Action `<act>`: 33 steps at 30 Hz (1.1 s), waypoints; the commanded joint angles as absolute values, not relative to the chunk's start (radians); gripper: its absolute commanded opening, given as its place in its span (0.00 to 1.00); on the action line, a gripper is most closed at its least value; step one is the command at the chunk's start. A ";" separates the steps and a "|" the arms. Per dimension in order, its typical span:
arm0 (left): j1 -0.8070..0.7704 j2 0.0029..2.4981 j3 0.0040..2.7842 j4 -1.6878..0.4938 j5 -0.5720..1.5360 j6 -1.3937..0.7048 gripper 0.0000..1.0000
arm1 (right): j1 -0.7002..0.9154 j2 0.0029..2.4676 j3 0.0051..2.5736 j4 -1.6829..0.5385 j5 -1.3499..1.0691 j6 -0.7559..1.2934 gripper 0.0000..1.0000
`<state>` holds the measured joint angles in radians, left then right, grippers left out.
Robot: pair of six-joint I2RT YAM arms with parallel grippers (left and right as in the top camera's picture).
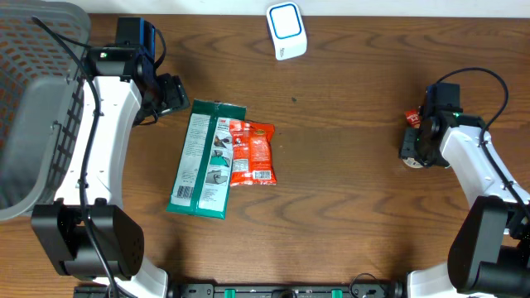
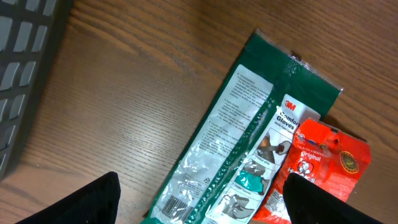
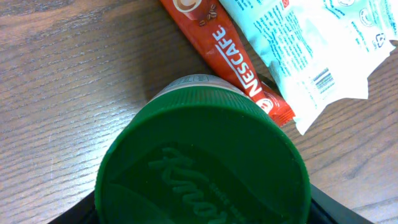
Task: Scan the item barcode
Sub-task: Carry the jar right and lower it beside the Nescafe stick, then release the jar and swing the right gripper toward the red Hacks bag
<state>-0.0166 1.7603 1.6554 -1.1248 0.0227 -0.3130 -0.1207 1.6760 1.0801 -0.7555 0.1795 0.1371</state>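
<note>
A jar with a green Knorr lid (image 3: 202, 162) fills the right wrist view, and my right gripper (image 3: 208, 216) is shut on it, one black finger showing at each side of the lid. In the overhead view that gripper (image 1: 412, 142) is at the right of the table. My left gripper (image 1: 174, 93) hangs open over the top end of a green 3M gloves pack (image 1: 203, 157), whose barcode (image 2: 177, 202) faces up between the fingers (image 2: 93, 202). A red snack bag (image 1: 252, 153) lies against the pack. The white and blue scanner (image 1: 286, 31) stands at the back.
A grey mesh basket (image 1: 33, 99) stands at the left edge. Beside the jar lie a red Nescafe sachet (image 3: 230, 56) and a white and blue packet (image 3: 311, 43) with its barcode up.
</note>
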 commanded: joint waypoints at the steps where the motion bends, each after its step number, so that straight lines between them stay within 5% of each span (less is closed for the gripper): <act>1: -0.016 1.750 1.666 -1.129 0.014 -0.304 0.84 | -0.129 1.660 1.092 -0.756 0.134 0.133 0.61; 15: -0.016 1.750 1.666 -1.129 0.014 -0.304 0.84 | -0.130 1.636 1.100 -0.787 0.069 0.115 0.90; 23: -0.016 1.750 1.666 -1.129 0.014 -0.303 0.84 | -0.129 1.607 1.184 -0.832 0.056 0.119 0.94; 33: -0.016 1.750 1.666 -1.129 0.014 -0.304 0.84 | -0.073 1.576 1.344 -0.921 -0.340 0.091 0.97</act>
<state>-0.0166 1.7603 1.6554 -1.1248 0.0227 -0.3130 -0.1135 1.5787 1.3403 -0.9096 -0.1459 0.1173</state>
